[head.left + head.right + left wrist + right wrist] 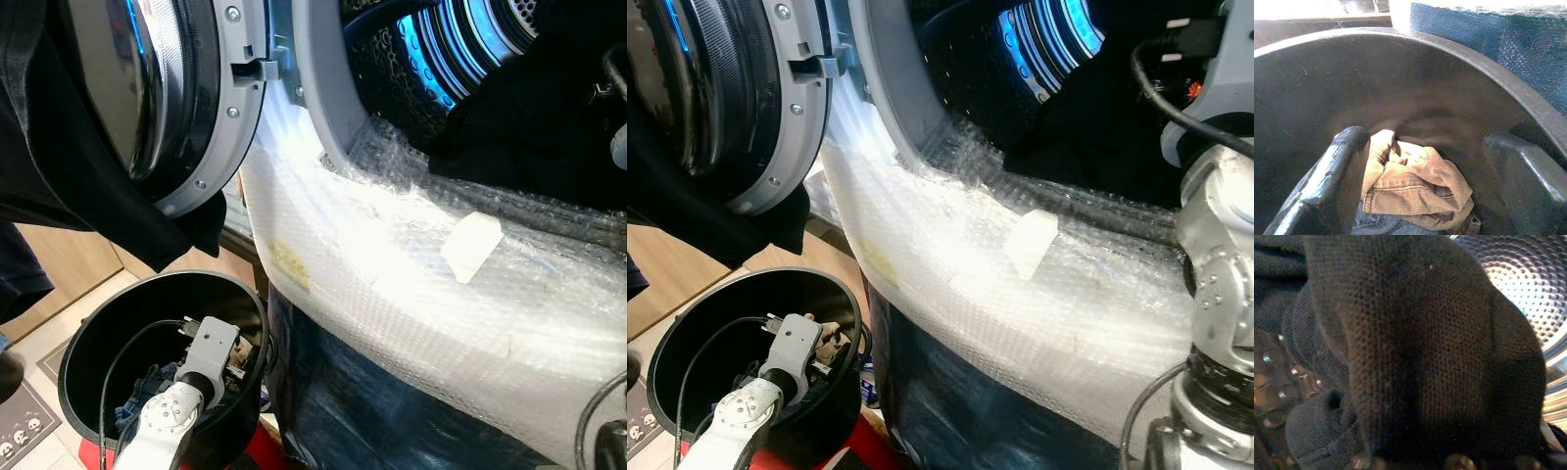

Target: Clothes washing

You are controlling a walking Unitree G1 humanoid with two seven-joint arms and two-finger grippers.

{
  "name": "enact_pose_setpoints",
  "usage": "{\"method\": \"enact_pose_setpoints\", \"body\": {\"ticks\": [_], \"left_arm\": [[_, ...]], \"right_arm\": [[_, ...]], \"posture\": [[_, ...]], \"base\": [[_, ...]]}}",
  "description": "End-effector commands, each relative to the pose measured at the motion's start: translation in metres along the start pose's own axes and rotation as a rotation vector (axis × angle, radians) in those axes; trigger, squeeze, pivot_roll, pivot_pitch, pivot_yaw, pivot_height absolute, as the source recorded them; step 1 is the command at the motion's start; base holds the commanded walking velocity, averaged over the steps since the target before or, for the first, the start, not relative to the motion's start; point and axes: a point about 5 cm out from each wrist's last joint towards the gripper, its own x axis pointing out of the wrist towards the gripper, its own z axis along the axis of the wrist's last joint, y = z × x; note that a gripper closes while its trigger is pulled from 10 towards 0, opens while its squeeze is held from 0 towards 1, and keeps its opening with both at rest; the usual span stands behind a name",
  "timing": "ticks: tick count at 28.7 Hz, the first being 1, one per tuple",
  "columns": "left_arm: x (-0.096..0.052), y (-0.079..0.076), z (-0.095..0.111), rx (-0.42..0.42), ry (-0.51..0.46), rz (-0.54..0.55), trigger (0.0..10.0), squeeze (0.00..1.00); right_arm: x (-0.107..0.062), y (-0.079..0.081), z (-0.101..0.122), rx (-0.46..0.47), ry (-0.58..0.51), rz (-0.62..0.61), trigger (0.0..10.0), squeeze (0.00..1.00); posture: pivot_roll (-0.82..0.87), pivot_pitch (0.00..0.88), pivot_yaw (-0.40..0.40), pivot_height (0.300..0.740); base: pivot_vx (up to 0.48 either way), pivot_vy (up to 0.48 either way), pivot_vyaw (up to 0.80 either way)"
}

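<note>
My left gripper [1425,147] is down inside a black bucket [98,313] on the floor, open. Its black fingers [1337,171] stand on either side of a crumpled tan garment [1415,186], which lies on blue denim [1376,226] at the bucket's bottom. My right arm [1225,245] reaches into the washing machine drum [441,49], which glows blue and holds dark clothes [529,127]. In the right wrist view a dark knit fabric [1425,357] hangs right against the camera, with the perforated drum wall [1528,279] behind it.
The round machine door [186,98] stands open to the left, with a dark garment [59,147] hanging in front of it. Bubble wrap [392,255] covers the machine's front below the opening. Pale tiled floor and a patterned mat [24,421] lie beside the bucket.
</note>
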Motion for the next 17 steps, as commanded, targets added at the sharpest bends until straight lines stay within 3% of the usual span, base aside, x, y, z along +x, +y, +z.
{"method": "enact_pose_setpoints", "body": {"ticks": [1, 7, 11, 14, 17], "left_arm": [[0.001, -0.007, 0.004, -0.002, -0.013, -0.039, 10.0, 0.0], [0.002, -0.008, 0.005, -0.002, -0.015, -0.046, 10.0, 0.0], [0.003, -0.008, 0.006, 0.0, -0.018, -0.052, 10.0, 0.0], [0.004, -0.009, 0.01, 0.004, -0.035, -0.061, 10.0, 0.0], [0.004, -0.009, 0.015, 0.014, -0.056, -0.075, 10.0, 0.0]], "right_arm": [[-0.015, -0.003, 0.014, 0.011, -0.037, 0.077, 10.0, 0.0], [-0.029, -0.016, 0.02, 0.008, -0.003, 0.127, 10.0, 0.0], [-0.042, -0.026, 0.015, -0.107, 0.062, 0.173, 10.0, 0.0], [-0.053, -0.022, 0.013, -0.18, 0.054, 0.262, 10.0, 0.0], [-0.059, -0.018, 0.015, -0.187, 0.019, 0.311, 10.0, 0.0]], "posture": [[-0.1, 0.107, 0.0, 0.74], [-0.11, 0.107, 0.001, 0.74], [-0.11, 0.105, 0.005, 0.74], [-0.11, 0.104, 0.005, 0.74], [-0.12, 0.105, 0.006, 0.74]], "base": [[0.0, 0.0, 0.0], [0.0, 0.0, 0.0], [0.0, 0.0, 0.0], [0.0, 0.0, 0.0], [0.0, 0.0, 0.0]]}}
